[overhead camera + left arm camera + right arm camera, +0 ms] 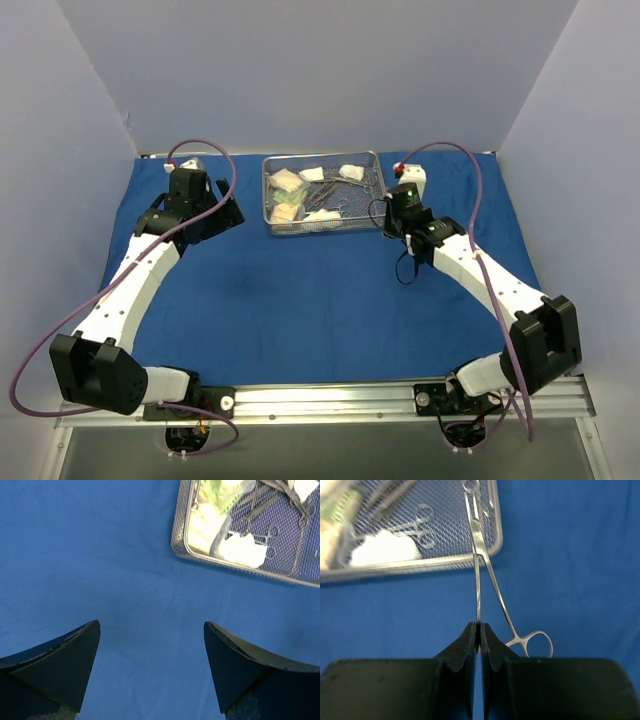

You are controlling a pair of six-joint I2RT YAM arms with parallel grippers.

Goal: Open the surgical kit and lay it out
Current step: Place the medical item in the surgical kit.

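Observation:
The steel wire-mesh tray [268, 200] sits at the back middle of the blue cloth [300, 300]. It holds white gauze pads [245, 550], small packets [285, 182] and steel instruments [417, 525]. My right gripper [480, 626] is just off the tray's right side, shut on one handle arm of a pair of forceps [478, 590]. The other ring handle [537, 642] hangs free to the right, and the forceps' far end reaches over the tray rim [420, 565]. My left gripper [151, 624] stands open over bare cloth, left of the tray [176, 530], with nothing between its fingers.
White walls close in the back and both sides of the cloth. Purple cables loop from each arm. A metal rail [330, 400] carrying the arm bases runs along the near edge. Bare blue cloth lies in front of the tray.

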